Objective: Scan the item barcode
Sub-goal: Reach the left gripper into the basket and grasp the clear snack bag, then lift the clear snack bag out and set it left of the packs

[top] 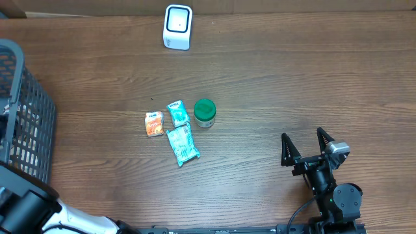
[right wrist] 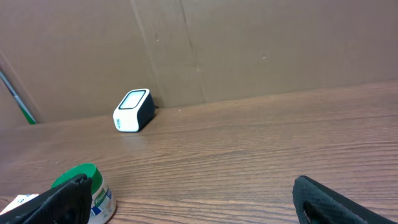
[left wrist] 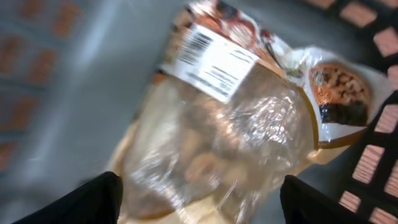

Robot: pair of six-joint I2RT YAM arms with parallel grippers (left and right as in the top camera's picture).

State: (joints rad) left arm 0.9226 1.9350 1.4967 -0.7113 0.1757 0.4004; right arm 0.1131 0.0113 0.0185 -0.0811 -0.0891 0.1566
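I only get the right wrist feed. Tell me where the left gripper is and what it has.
Observer: The left gripper points into the basket at the far left of the overhead view, jaws wide.
Operator: Report what lies under it.
Observer: A clear plastic bag, ungripped as far as I can tell, its barcode label facing the camera.
Operator: List what lies beside the green-lidded jar.
Observer: An orange packet and two teal packets, all on the left of the jar.
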